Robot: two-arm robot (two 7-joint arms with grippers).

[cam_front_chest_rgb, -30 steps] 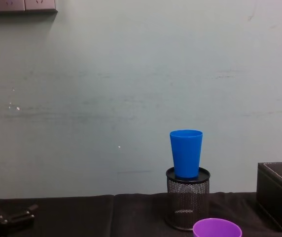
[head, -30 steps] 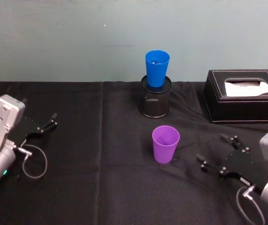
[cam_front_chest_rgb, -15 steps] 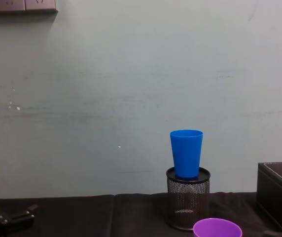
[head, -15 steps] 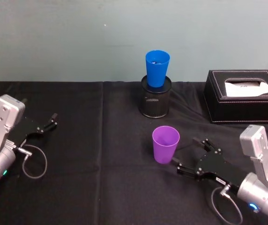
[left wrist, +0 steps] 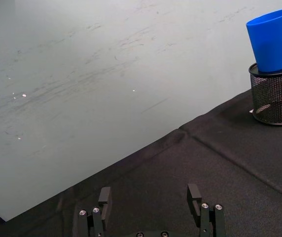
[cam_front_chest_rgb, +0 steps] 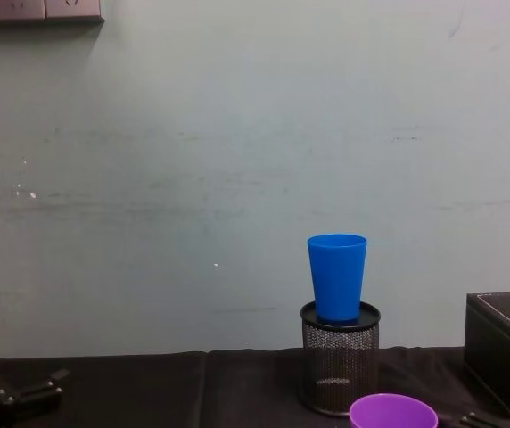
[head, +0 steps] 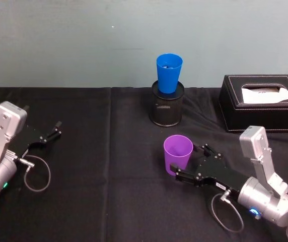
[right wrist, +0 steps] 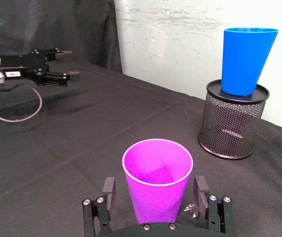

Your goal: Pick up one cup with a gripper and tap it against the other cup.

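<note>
Your right gripper (head: 189, 159) straddles the upright purple cup (head: 178, 153), jaws spread on either side and not yet pinching, placed to close. The blue cup (head: 169, 73) sits raised on the mesh pen holder (head: 166, 110) behind, so you likely must lift before tapping. Your left gripper (head: 50, 135) rests, spread, far left.

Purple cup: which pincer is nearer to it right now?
Right. The right pincer sits open around the purple cup, a finger on either side. The left pincer rests open far off on the robot's left side, well apart from it.
</note>
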